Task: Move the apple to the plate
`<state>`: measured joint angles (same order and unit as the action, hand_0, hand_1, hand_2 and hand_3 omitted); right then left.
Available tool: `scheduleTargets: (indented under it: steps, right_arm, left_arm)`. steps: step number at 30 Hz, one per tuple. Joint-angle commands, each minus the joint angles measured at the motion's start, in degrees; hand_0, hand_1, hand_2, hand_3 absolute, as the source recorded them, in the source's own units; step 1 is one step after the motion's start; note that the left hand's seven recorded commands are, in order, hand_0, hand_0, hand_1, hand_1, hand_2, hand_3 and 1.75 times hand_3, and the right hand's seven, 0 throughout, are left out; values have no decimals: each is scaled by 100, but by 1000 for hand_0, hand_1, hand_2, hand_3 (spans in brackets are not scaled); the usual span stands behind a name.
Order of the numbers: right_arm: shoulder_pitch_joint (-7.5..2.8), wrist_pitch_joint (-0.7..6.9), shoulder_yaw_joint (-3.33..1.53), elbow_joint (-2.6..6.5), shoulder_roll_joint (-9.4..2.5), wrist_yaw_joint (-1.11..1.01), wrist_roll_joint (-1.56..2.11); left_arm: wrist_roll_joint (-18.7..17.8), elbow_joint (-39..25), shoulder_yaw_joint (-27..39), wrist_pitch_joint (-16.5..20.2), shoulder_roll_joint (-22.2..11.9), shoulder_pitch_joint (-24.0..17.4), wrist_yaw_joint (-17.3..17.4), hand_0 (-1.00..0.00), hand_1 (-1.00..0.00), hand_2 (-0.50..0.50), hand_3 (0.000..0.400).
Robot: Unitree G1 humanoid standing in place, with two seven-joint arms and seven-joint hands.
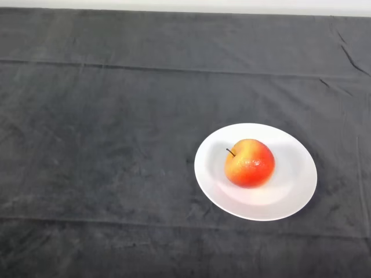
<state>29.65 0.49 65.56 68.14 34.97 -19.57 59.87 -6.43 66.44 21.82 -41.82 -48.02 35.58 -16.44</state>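
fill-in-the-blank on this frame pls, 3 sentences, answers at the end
1. The apple rests on the white ____.
2. The plate lies on a dark ____ that covers the table.
3. The apple's skin is red and yellow, and its thin dark ____ points toward the view's left.

Missing words: plate; cloth; stem

A red and yellow apple (250,163) with a short dark stem sits on a round white plate (295,185), slightly left of the plate's middle. The plate lies on the dark grey cloth (104,133) covering the table, to the right and toward the near side.
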Motion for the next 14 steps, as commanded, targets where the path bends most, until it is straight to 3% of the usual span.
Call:
scheduleTargets:
  steps: [1,14]
  right_arm:
    - [-65,-3,45,-15,189,-13,64]
    - [-64,-3,45,-15,189,-13,64]
  left_arm:
    - [51,257,180,-81,-151,368,29,0,0,0,0]
    - [67,251,197,-77,-146,375,34,0,0,0,0]
